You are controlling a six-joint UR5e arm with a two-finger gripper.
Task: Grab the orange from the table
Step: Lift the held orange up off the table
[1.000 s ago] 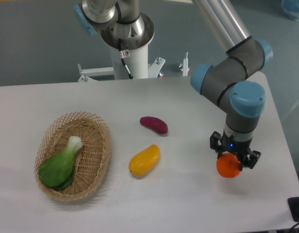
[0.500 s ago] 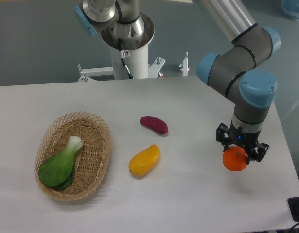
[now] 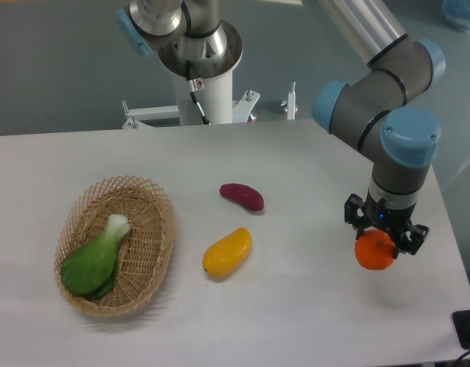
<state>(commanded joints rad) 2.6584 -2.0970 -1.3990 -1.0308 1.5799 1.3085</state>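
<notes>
The orange [image 3: 374, 251] is a small round bright-orange fruit at the right side of the white table [image 3: 296, 306]. My gripper [image 3: 383, 237] points straight down and is shut on the orange, its black fingers at either side of the fruit's top. The orange looks held well above the tabletop. The fingertips are partly hidden behind the fruit.
A yellow-orange mango [image 3: 227, 252] lies mid-table with a purple sweet potato [image 3: 242, 196] behind it. A wicker basket [image 3: 154, 237] holding a green bok choy [image 3: 95, 260] stands at the left. The table's right edge is close to the gripper.
The gripper has moved to the right and slightly up with the orange in it. Nothing else moved.
</notes>
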